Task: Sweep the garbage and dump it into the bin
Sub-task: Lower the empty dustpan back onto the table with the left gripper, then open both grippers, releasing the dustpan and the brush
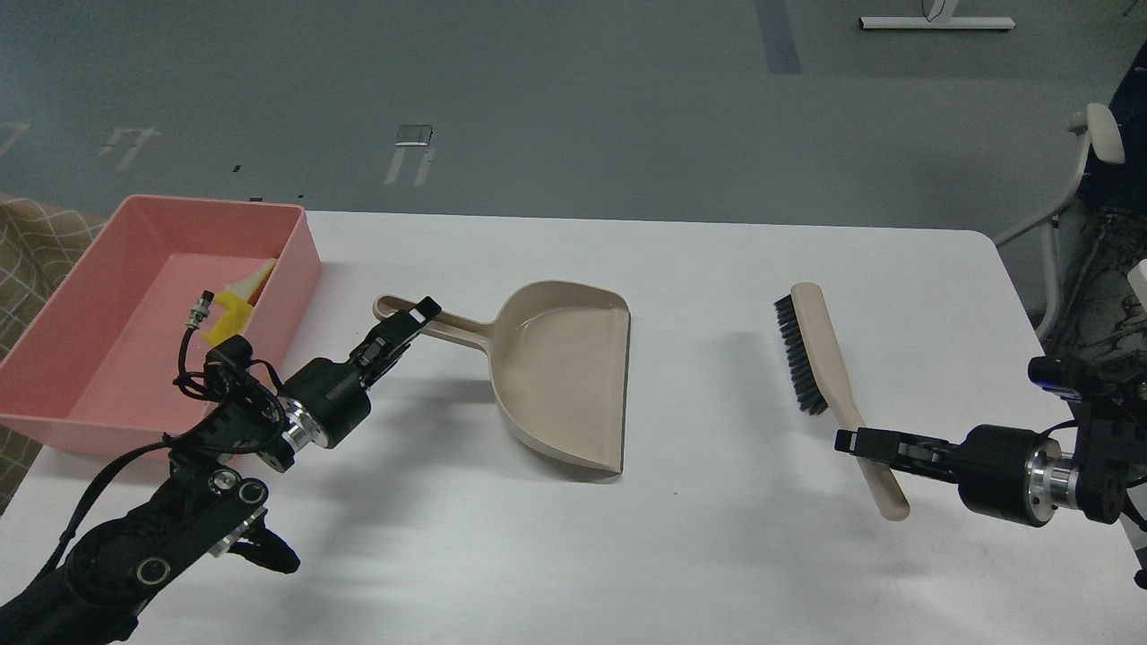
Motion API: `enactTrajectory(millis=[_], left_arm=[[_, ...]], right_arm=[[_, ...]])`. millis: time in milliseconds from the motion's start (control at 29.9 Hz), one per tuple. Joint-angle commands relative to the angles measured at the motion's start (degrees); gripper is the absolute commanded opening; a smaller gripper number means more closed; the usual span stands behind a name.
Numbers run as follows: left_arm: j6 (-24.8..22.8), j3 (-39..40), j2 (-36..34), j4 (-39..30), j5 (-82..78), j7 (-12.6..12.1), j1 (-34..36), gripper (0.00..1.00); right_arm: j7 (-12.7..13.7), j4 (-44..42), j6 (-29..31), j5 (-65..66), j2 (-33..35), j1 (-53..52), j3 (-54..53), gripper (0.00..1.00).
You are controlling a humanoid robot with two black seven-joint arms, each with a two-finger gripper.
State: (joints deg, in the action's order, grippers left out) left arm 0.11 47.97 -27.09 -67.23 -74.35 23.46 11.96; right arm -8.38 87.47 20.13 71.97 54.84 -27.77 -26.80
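Note:
The pink bin (300, 260) stands at the table's left. The garbage lies inside it: a yellow chunk (228, 313) and a pale triangular slice (255, 279), partly hidden by my left arm's cable. The beige dustpan (560, 376) is held up mid-table with its handle pointing left. My left gripper (419, 315) sits across that handle near its end. The beige brush (820, 358) is held up on the right with its black bristles facing left. My right gripper (851, 441) sits across the brush handle. Both grippers are seen side-on, so the finger gaps do not show.
The white table (699, 555) has a rounded right edge. An office chair (1089, 179) stands beyond it. A checked cloth (36, 242) lies left of the bin.

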Motion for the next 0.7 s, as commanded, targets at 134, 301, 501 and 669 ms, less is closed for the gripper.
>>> enactTrajectory(millis=[134,301,501,669], left_arm=[[-0.4,0.0,-0.1,0.0,0.8,0.4,-0.2,0.98],[-2.0,-0.6,-1.0,-0.1,0.9,0.5,-1.2,0.98],[-3.2,-2.1,-1.2,-0.3,0.9,1.9,-3.5,0.98],[-3.2,-2.1,-1.2,-0.7,0.7,2.0,-4.7,0.98]], right_arm=[[-0.1,-0.1,0.1,-0.1,-0.1,0.0,0.0,0.00],[-0.1,-0.3,0.2,-0.3,-0.5,0.1,-0.1,0.00],[-0.1,-0.7,1.8,-2.6,-1.3,0.1,-0.3,0.00],[-0.1,-1.2,2.5,-3.2,-1.8,0.1,-0.4,0.00]])
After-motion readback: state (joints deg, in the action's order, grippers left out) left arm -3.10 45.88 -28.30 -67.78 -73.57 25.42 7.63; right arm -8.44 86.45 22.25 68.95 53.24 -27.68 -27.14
